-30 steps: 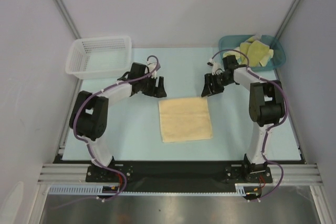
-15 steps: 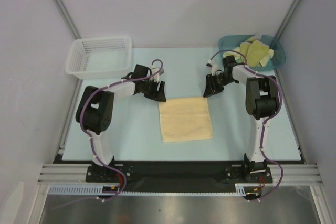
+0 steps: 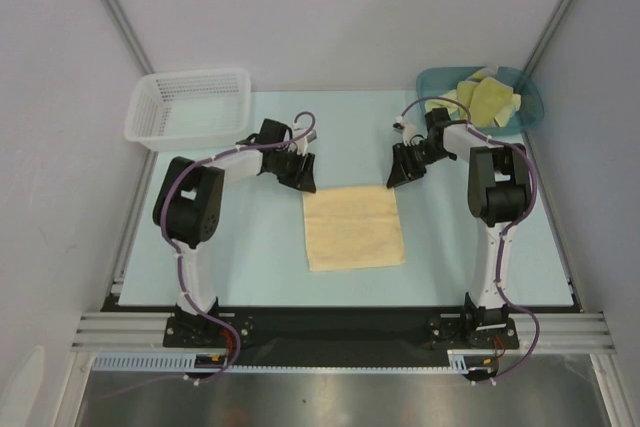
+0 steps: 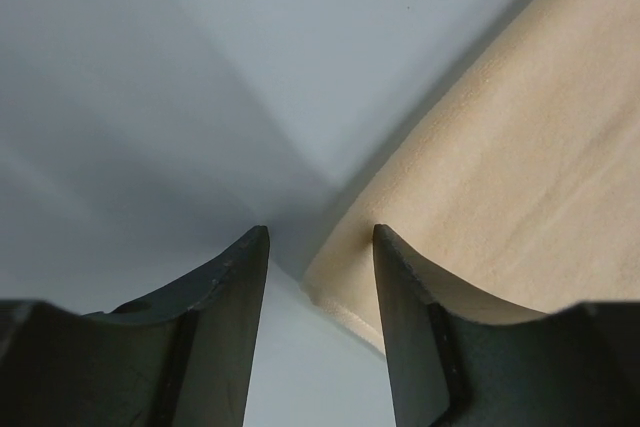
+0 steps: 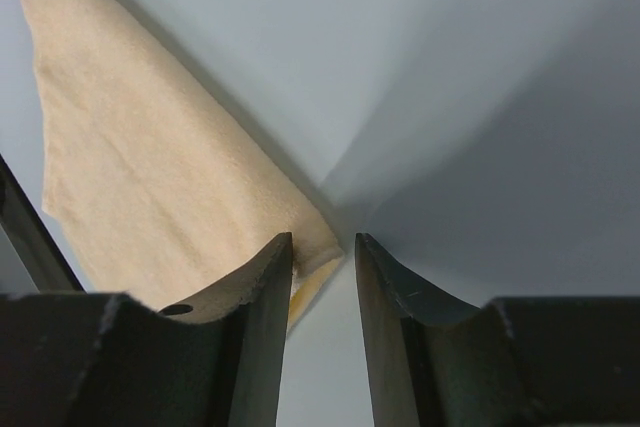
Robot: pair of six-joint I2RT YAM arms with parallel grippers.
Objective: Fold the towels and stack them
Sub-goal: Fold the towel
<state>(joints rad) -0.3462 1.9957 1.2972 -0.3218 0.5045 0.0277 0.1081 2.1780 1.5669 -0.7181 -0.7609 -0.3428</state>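
One pale yellow towel [image 3: 352, 227] lies flat in the middle of the table. My left gripper [image 3: 306, 181] is low at its far left corner, and my right gripper [image 3: 396, 179] is low at its far right corner. In the left wrist view the towel [image 4: 520, 147] has its corner just inside the open gap of the gripper [image 4: 320, 237], close to the right finger [image 4: 410, 327]. In the right wrist view the towel [image 5: 150, 147] pokes its corner into the narrow gap of the gripper [image 5: 323, 239], against the left finger [image 5: 255, 327]; the jaws stand apart. Several more towels [image 3: 485, 97] are heaped at the back right.
The heaped towels fill a teal plastic bin [image 3: 432, 82] at the back right corner. A white mesh basket [image 3: 190, 107] stands at the back left. The pale blue table [image 3: 250, 237] ends at a black strip by the arm bases.
Both grippers have come down onto the towel's far corners, both moving mostly straight down. Both pairs of jaws have narrowed.
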